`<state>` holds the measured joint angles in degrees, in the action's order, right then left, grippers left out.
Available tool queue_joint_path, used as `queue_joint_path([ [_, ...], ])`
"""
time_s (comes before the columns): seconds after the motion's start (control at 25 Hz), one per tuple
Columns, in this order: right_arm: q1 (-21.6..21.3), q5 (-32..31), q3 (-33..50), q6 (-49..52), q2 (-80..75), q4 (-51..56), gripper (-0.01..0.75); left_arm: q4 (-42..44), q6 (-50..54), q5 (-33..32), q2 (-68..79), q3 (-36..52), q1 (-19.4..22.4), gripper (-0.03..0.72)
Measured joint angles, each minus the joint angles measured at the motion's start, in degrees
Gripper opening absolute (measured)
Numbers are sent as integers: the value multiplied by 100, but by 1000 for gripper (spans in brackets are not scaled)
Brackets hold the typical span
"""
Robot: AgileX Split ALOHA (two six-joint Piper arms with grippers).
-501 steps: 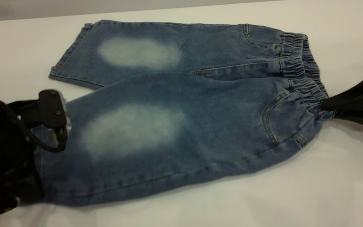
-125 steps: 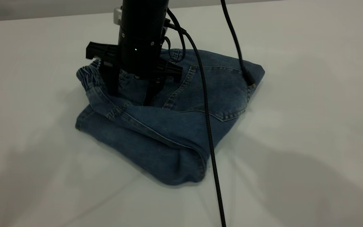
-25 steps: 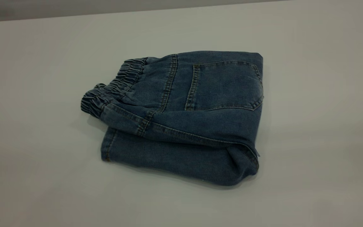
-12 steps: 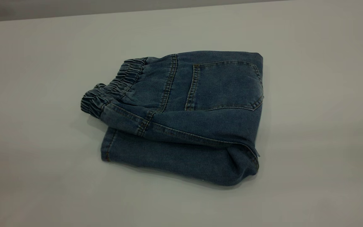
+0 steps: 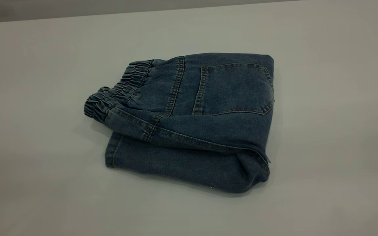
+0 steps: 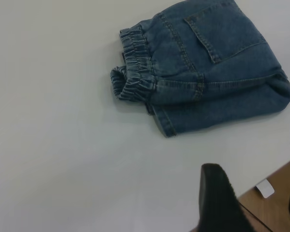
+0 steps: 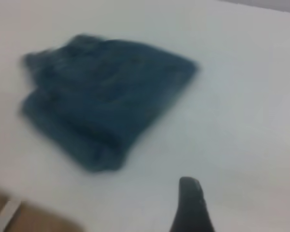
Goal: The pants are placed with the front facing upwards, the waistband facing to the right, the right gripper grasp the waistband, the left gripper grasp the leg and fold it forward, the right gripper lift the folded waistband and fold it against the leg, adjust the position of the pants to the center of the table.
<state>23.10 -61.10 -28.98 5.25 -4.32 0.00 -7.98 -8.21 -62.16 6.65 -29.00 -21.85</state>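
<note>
Folded denim pants point(image 5: 189, 124) lie flat on white tabletop point(image 5: 323, 98), back pocket point(image 5: 235, 88) up; well apart from both pincers, neither touching; each pincer's state: cannot tell.

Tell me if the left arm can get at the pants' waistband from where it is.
Probably yes: the left gripper is off the pants, and only bare table lies before the waistband.
</note>
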Motion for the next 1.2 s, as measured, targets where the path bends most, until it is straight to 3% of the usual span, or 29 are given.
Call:
queue_joint_path([
  [0.16,-1098,0,0,0,353,0,426,-4,0,0,0,0,0,333],
  [0.32,-1720,-8,-8,0,441,0,426,-40,0,-14,0,0,165,333],
  [0.72,-1770,3,-8,0,432,0,426,-118,0,-14,-69,0,2089,333],
  [0.8,-1770,3,-8,0,432,0,426,-118,0,-14,-241,0,2235,333],
  [1.2,-1770,3,-8,0,432,0,426,-118,-5,-29,-671,-8,2206,333],
])
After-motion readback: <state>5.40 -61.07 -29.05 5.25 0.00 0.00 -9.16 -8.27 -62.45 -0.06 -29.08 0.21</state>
